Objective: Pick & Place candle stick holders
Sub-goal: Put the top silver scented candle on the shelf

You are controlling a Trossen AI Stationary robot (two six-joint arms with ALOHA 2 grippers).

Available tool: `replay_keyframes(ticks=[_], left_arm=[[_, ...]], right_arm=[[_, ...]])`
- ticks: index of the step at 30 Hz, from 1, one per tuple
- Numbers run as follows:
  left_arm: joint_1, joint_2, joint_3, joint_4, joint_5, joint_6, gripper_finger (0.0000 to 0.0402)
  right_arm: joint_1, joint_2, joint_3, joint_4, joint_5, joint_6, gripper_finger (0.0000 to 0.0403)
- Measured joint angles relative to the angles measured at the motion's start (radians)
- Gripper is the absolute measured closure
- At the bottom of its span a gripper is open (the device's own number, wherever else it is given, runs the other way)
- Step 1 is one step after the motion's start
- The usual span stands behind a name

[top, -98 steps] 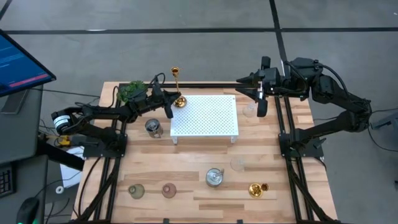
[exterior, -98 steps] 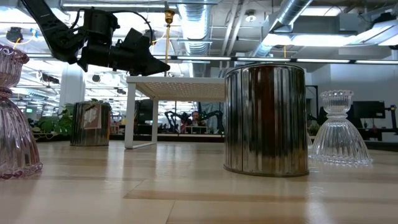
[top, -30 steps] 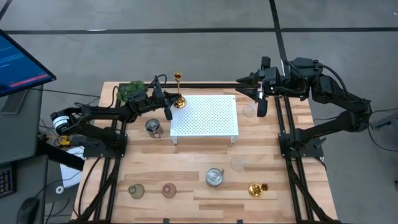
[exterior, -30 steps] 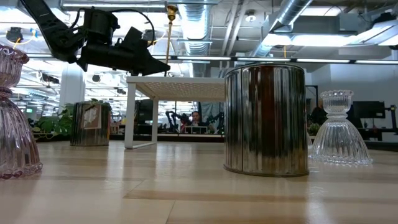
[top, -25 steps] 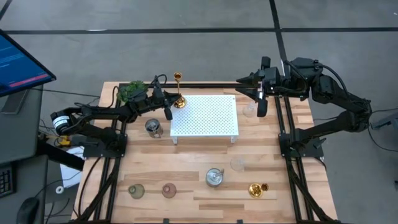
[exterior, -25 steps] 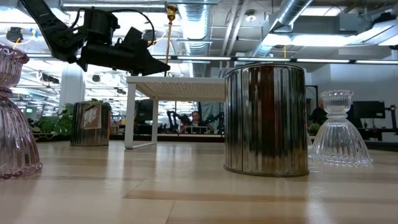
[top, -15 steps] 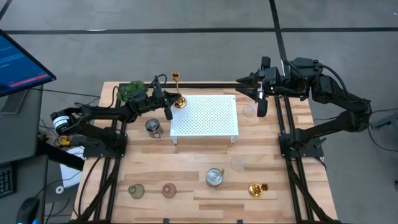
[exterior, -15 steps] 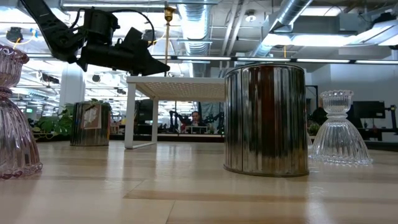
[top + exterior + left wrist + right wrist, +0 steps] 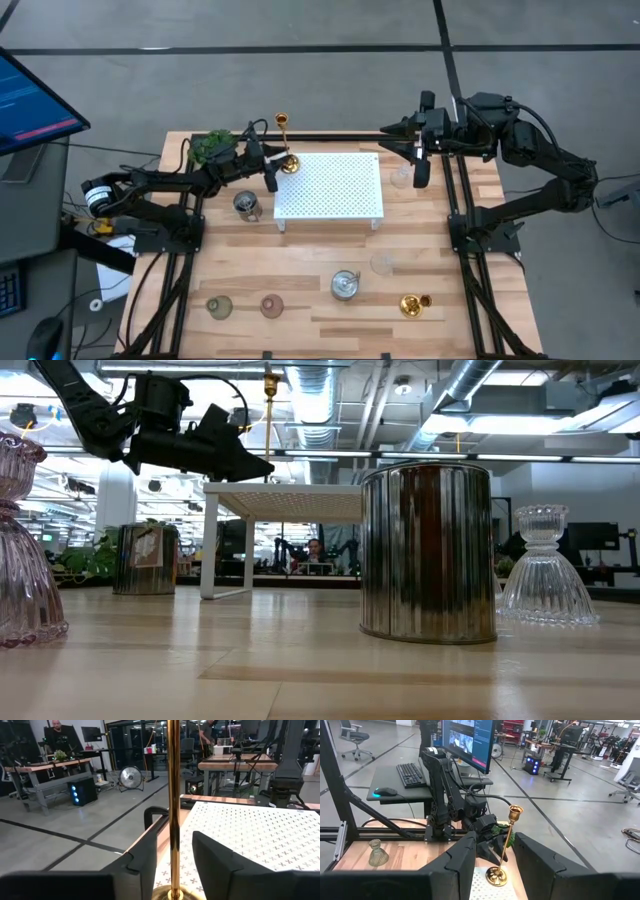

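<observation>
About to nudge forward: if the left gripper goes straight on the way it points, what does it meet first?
The tall gold holder. Its stem stands between the left gripper fingers, which are apart and seem not to clamp it. It stands on the white stand corner.

obstacle: tall slender gold candlestick [image 9: 284,146] on far-left corner of white perforated rectangular stand [image 9: 330,187] | left of stand: silvery ribbed cup [image 9: 247,206], green leafy plant [image 9: 211,146] | free: stand's remaining top
</observation>
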Motion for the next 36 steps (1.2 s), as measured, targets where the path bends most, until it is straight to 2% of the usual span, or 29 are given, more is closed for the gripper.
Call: replay_keyframes(ticks=[13, 19, 28, 36], left_arm=[[0.000, -0.011, 0.000, -0.003, -0.032, -0.001, 0.0189], [0.000, -0.088, 0.000, -0.101, -0.065, -0.003, 0.0153], [0.000, -0.261, -0.001, -0.276, -0.092, -0.019, 0.0148], [-0.005, -0.312, -0.001, -0.340, -0.097, -0.064, 0.0149]], right_arm=[[0.000, 0.000, 0.000, -0.001, 0.000, 0.000, 0.0276], [0.000, 0.000, 0.000, -0.009, 0.000, 0.001, 0.0258], [0.000, 0.000, 0.000, -0.014, 0.000, 0.003, 0.0226], [0.000, 0.000, 0.000, -0.015, 0.000, 0.000, 0.0228]])
